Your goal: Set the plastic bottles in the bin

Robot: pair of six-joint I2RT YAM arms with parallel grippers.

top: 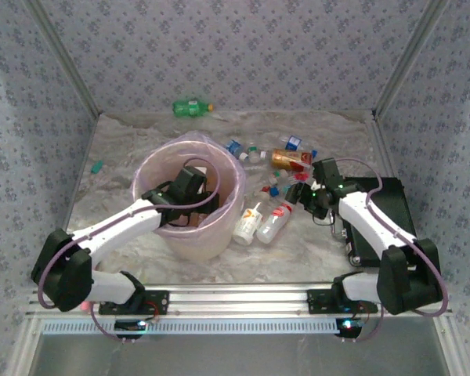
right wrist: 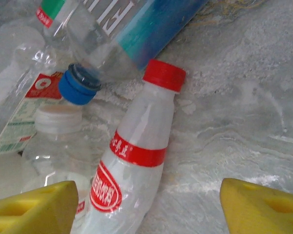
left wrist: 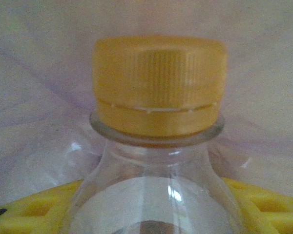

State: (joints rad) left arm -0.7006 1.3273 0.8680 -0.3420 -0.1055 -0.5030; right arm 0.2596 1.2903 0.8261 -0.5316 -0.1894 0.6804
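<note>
Inside the bin point(top: 197, 241), on the left of my overhead feed, the left gripper point(top: 194, 185) sits below the rim against the pink-purple liner. On the left wrist feed its yellow pads point(left wrist: 49, 202) press in from both sides of a clear yellow-capped bottle point(left wrist: 158, 87), so I read those jaws as clamped on it, with the cap toward the top of the frame.

The right gripper point(top: 300, 196) is low over the table point(top: 313, 247), to the right of the bin and at the edge of the loose bottles. Its jaws are spread wide, with 1 yellow fingertip point(right wrist: 34, 207) at each lower corner of the right wrist feed. A red-capped bottle point(right wrist: 136, 165) lies flat on the table between them. Just past it are a blue-capped bottle point(right wrist: 78, 87) and a white-capped bottle point(right wrist: 58, 119), close together.

Overhead, 2 more bottles point(top: 249, 223) lie beside the bin's right wall, and a green bottle point(top: 191, 106) rests at the far edge, well apart.
</note>
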